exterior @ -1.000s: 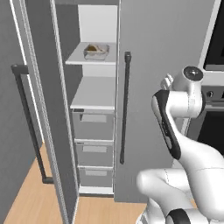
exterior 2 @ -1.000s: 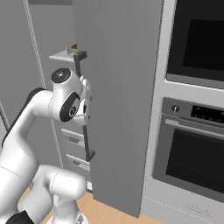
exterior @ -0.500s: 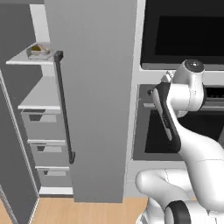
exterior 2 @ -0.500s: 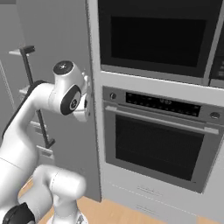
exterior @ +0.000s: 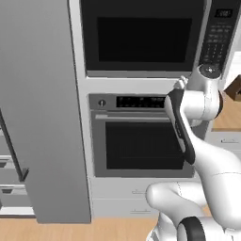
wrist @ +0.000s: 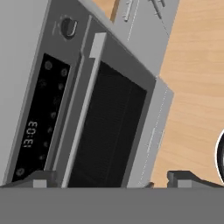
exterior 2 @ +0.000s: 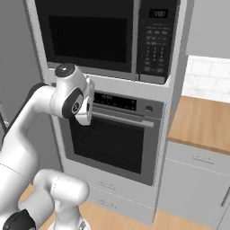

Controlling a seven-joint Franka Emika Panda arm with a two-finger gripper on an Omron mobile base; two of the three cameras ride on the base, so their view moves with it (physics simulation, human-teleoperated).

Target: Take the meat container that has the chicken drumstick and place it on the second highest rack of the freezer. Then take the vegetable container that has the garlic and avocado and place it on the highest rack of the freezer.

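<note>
Both fingertips [wrist: 183, 177] stand wide, gripper [wrist: 111, 179] empty, facing the oven [exterior: 141, 141]; freezer [exterior: 42, 117] lies left.

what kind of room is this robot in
A home kitchen, rendered rather than real. A built-in wall oven sits under a microwave with a keypad, in one tall column. To the right runs a wooden countertop over grey cabinets, with white tiles behind it.
</note>
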